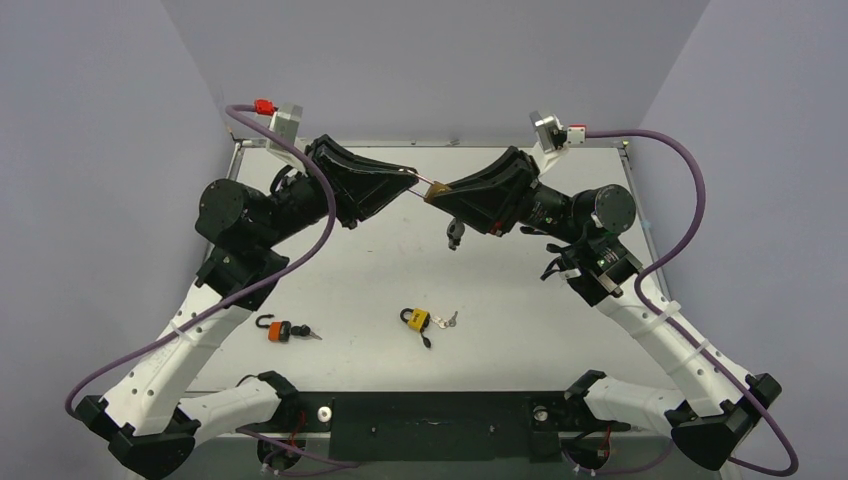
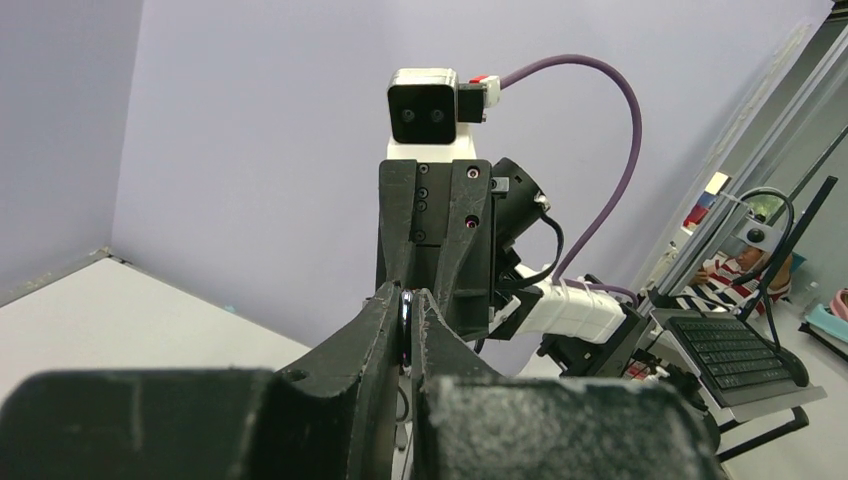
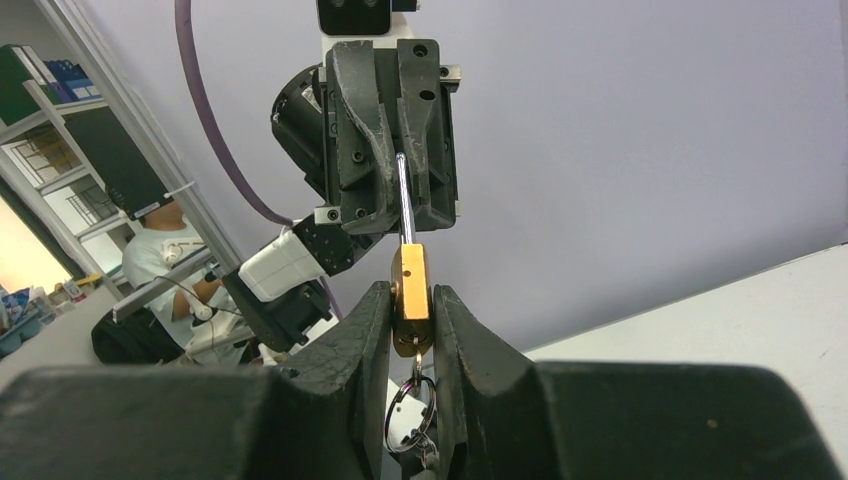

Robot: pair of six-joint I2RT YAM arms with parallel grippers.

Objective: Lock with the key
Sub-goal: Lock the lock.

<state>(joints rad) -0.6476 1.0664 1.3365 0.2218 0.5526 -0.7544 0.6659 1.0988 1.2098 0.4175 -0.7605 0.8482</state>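
A brass padlock (image 3: 410,285) is held in mid-air above the table, and my right gripper (image 3: 411,300) is shut on its body. Its steel shackle (image 3: 402,200) points at my left gripper (image 2: 404,305), which is shut on the shackle's end. A thin sliver of the shackle (image 2: 404,318) shows between the left fingers. A key (image 3: 417,360) sits in the padlock's underside, with a key ring (image 3: 410,412) hanging from it. In the top view the two grippers meet tip to tip at the padlock (image 1: 437,190), and the key bunch (image 1: 455,237) dangles below.
On the table near the arm bases lie an orange padlock (image 1: 280,330) with a key and a yellow-and-black padlock (image 1: 417,320) with keys (image 1: 446,320). Grey walls enclose the table on three sides.
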